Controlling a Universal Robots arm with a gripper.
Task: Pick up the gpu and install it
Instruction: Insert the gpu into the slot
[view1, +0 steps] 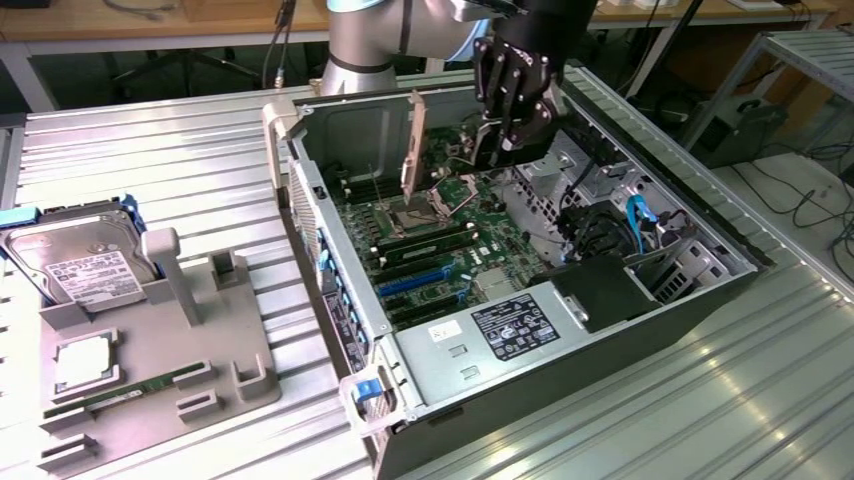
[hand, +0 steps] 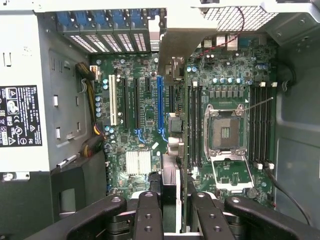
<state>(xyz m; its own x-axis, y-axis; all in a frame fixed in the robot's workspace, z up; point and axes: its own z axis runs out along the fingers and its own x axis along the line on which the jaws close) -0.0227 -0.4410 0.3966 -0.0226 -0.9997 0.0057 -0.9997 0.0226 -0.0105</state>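
Above the case: you see the arm reaching down from the desk's far edge, its wrist pointing almost straight down into the open computer case, which lies on its side on the slatted metal desk.
Tool: the black tool hangs over the far part of the motherboard, its fingers drawn in on either side of the gpu's upper edge, clenched on the card.
Gpu: the gpu stands on edge in the tool's grasp, its pale bracket strip upright near the case's far wall; in the wrist view you look down its thin edge towards the board.
Position over board: from the wrist view the card hangs between the blue expansion slot and the memory slots beside the open CPU socket; whether its lower edge touches the board you cannot tell.
Case contents: the power supply with its black label sits at the case's near end.
Desk, exterior view's left: a grey holder tray near the desk's edge carries the hard drive, a square processor and a green memory stick, all well apart from the tool.
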